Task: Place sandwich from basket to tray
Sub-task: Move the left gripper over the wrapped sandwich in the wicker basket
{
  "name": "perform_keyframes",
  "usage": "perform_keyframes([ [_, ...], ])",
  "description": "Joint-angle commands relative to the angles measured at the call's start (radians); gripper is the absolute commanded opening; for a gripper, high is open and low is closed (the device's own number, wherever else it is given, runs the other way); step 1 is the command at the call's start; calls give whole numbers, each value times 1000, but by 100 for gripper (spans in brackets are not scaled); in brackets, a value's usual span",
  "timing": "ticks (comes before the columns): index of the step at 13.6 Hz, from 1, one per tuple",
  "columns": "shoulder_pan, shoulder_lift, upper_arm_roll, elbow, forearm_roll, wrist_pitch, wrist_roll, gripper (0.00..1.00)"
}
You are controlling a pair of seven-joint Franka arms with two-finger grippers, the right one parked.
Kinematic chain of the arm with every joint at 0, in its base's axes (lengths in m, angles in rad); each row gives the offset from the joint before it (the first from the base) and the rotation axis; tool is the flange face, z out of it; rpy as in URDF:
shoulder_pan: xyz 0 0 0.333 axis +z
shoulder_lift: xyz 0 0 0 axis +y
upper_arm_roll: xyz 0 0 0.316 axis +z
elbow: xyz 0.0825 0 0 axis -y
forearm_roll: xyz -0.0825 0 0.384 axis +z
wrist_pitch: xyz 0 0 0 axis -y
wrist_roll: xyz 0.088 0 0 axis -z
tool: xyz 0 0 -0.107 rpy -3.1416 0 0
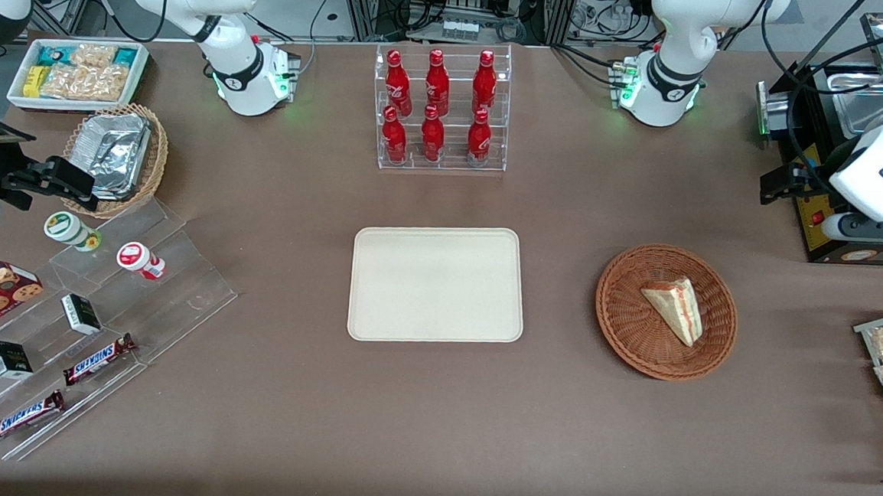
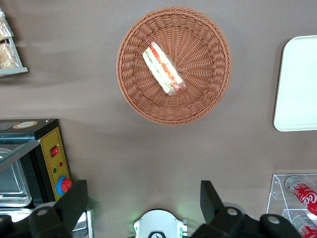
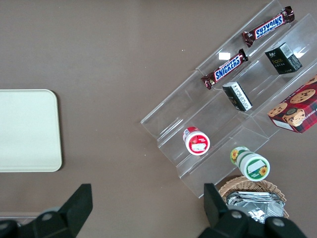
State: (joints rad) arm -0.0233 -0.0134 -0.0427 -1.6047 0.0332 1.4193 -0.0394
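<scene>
- The sandwich [image 1: 676, 308] lies in the wicker basket [image 1: 621, 320].
- The cream tray [image 1: 437, 284] sits well apart.
- The gripper [image 2: 143, 203] hovers above the table, fingers [image 2: 210, 198] spread wide, holding nothing.

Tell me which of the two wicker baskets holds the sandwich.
The reddish-brown basket toward the working arm's end holds the sandwich; the tan basket holds foil containers. The open gripper is above the table, holding nothing.
</scene>
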Motion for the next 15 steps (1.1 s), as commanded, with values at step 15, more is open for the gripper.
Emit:
perform_keyframes([
  [15, -12, -16, -16, -440, -15, 525, 6, 100],
])
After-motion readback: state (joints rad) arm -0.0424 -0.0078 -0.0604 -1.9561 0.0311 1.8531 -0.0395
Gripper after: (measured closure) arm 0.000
